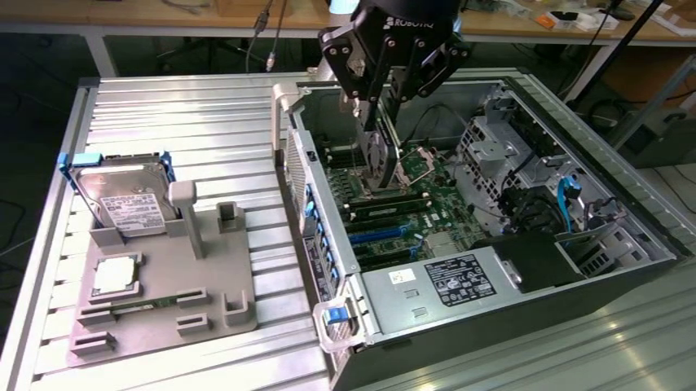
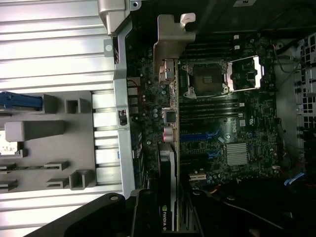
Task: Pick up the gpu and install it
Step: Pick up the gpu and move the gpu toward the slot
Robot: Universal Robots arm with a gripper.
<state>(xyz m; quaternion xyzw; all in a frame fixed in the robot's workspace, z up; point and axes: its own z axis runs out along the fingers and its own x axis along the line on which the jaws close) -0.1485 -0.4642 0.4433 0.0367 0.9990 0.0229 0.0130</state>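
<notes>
Clearly the claw [image 1: 381, 114] grips the gpu [image 1: 379, 163] upright above the motherboard [image 1: 435, 199]; wrist view reveals its silvery bracket [image 2: 173, 39]

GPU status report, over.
Gripper shut on gpu. Card on edge, low over motherboard inside case. No obstruction seen.

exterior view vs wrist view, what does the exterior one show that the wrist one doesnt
Exterior view: the gripper seen from outside, closed on the gpu, which hangs on edge low over the motherboard. It also gives the hard drive with its white label and the labelled power supply.
Wrist view: a look along the card's edge to its silvery end bracket, with the processor socket seen head-on.
Shared: the gpu, the motherboard, the open case and the grey fixture.
</notes>
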